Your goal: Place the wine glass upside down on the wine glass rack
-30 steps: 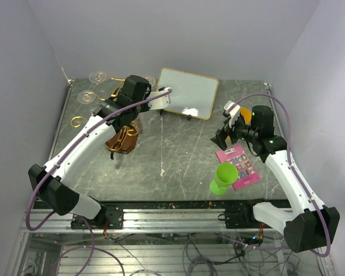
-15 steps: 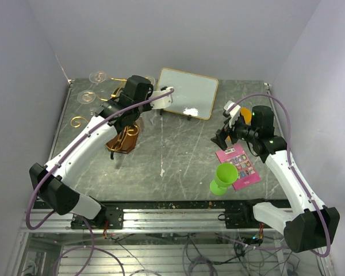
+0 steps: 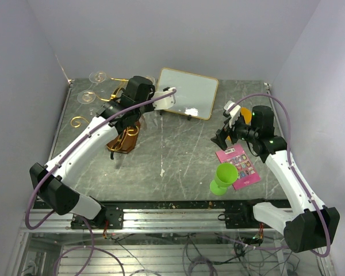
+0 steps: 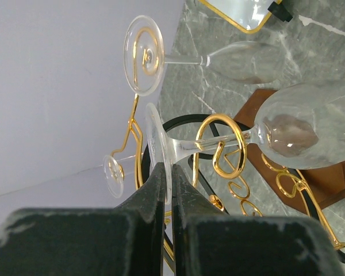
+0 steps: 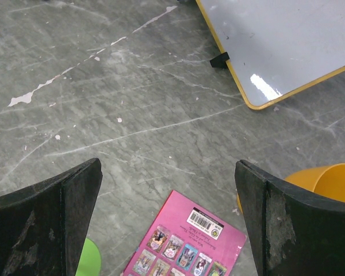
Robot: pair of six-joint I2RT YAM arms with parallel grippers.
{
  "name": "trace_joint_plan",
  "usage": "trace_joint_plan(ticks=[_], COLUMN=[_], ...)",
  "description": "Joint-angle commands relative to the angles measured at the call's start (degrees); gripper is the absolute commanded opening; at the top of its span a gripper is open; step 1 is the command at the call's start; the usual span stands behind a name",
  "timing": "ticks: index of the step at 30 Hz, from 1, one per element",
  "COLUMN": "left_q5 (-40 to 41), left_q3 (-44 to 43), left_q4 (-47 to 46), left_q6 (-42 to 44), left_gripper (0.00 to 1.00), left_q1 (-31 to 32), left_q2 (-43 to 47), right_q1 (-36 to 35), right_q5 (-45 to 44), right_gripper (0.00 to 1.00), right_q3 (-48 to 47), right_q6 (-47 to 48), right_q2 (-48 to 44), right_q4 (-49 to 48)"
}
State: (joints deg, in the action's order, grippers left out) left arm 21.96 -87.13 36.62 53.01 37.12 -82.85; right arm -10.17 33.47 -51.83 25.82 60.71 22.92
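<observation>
Three glasses (image 4: 144, 54), one rack (image 4: 221, 144): left jaws pinch one wine glass (image 4: 299, 123), right jaws gape.

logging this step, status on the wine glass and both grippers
Left gripper shut on wine glass foot, stem in the rack curl. Right gripper open, empty. Another glass hangs close alongside.

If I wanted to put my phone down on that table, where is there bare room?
The bare middle of the table, between the wine glass rack, the white board and the green cup. Crowded: the back left corner around the rack, and the right side with the pink booklet and orange cup.
</observation>
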Motion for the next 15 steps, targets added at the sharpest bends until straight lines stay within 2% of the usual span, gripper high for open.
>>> trace_joint_plan(ticks=[1,15], left_q5=[-1.86,-4.12], left_q3=[-0.55,-0.99], left_q4=[-3.55,-3.73], left_q6=[-1.42,-2.30], left_gripper=[0.07,0.07], left_q1=[0.86,1.63], left_q2=[-0.26,0.14], right_q1=[0.60,0.95], right_q5=[0.21,0.45], right_gripper=[0.99,0.99], right_q3=[0.77,0.86], right_q6=[0.37,0.37], right_q2=[-1.13,-1.29], right_q4=[-1.61,-1.57])
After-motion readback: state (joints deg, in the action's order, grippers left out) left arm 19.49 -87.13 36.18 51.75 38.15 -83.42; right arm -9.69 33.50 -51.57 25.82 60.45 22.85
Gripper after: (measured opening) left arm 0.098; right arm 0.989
